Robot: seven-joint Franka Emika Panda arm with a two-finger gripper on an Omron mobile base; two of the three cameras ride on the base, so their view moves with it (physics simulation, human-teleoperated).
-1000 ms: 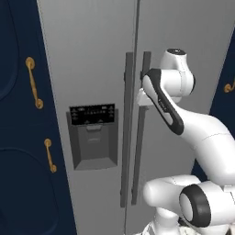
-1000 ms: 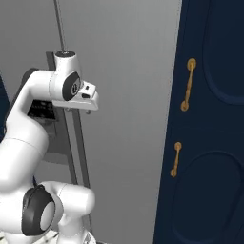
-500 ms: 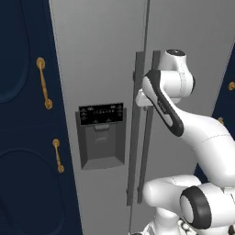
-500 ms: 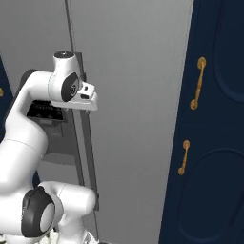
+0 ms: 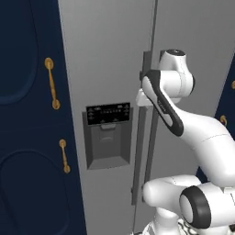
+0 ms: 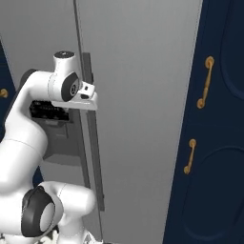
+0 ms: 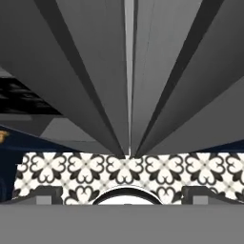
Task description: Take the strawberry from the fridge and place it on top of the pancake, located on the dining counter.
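Note:
The tall grey fridge stands shut, its two doors meeting at a seam flanked by long dark handles. A black dispenser panel sits on the left door. My gripper hovers right in front of the handles at upper-handle height. In the hand view it looks down along both handles, and the gripper is open, its fingertips wide apart with nothing between them. The strawberry is hidden behind the doors; the pancake and dining counter are out of view.
Navy cabinets with gold handles flank the fridge, on the left and on the right. Below the fridge doors lies a black-and-white patterned floor. My own white arm rises close in front of the doors.
The whole picture has slid sideways, so the base has driven to the left along the fridge front. The arm keeps its pose and the gripper stays by the handles.

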